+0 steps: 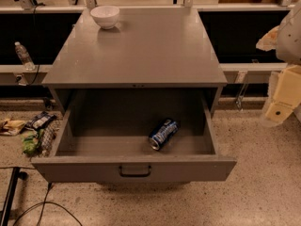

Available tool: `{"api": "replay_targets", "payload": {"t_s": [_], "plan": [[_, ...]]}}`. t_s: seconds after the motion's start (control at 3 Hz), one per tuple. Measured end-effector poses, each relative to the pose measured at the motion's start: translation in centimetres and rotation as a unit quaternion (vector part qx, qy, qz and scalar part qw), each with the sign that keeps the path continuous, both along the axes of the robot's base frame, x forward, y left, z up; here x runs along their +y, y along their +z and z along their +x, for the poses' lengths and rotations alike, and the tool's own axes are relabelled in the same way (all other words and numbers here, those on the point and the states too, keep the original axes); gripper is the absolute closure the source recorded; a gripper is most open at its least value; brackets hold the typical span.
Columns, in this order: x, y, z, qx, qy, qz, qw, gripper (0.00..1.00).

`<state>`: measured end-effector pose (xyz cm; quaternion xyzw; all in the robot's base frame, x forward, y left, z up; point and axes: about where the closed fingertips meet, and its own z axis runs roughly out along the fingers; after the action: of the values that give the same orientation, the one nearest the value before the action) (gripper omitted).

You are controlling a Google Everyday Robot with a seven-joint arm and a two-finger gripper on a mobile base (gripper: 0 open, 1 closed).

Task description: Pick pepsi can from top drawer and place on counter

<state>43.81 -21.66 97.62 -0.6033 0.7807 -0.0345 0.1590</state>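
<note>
The pepsi can [163, 133], dark blue with white lettering, lies on its side on the floor of the open top drawer [134, 167], right of centre and near the front panel. The drawer is pulled fully out, with its dark handle [135, 171] at the front centre. The counter [141, 51] is the flat grey cabinet top behind and above the drawer. My gripper [278, 108] is the cream-coloured part at the right edge of the view, outside the drawer, to the right of the cabinet and well away from the can.
A white bowl [105, 16] stands at the counter's back left. A clear plastic water bottle [23, 55] sits on a ledge to the left. Snack packets [35, 131] lie on the speckled floor left of the drawer. Cables [33, 206] run at the bottom left.
</note>
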Motion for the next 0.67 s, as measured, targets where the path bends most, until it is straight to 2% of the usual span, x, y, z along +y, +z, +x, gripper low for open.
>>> {"api": "replay_targets", "payload": {"t_s": [0.33, 0.67], "plan": [[0.0, 0.0, 0.0, 0.000, 0.000, 0.000, 1.0000, 0.00], [0.8, -2.0, 0.7, 0.012, 0.035, 0.006, 0.9993, 0.00]]}}
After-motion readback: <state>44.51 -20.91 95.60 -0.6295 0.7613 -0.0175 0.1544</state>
